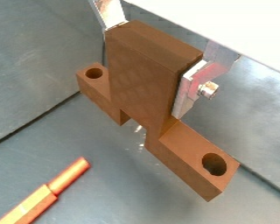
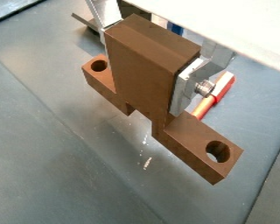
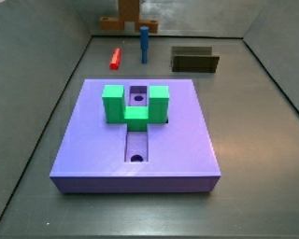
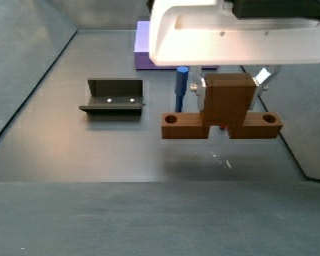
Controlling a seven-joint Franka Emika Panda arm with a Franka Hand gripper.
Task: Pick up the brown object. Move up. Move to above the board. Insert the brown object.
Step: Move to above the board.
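On my feed the gripper [image 4: 230, 88] hangs over the grey floor under a broad white housing [image 4: 243, 30] with rounded corners and a dark block on top. In both wrist views I see its fingers [image 1: 199, 80] as flat silver plates, one each side of the brown object [image 2: 149, 66]. One plate carries a round silver screw head [image 2: 205, 87] on its outer face

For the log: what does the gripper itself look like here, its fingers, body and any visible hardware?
The gripper has flat silver metal finger plates; one finger shows a round silver bolt in both wrist views. In a side view the hand body is a glossy white, rounded housing with a dark part on top. No cables or markings can be made out.
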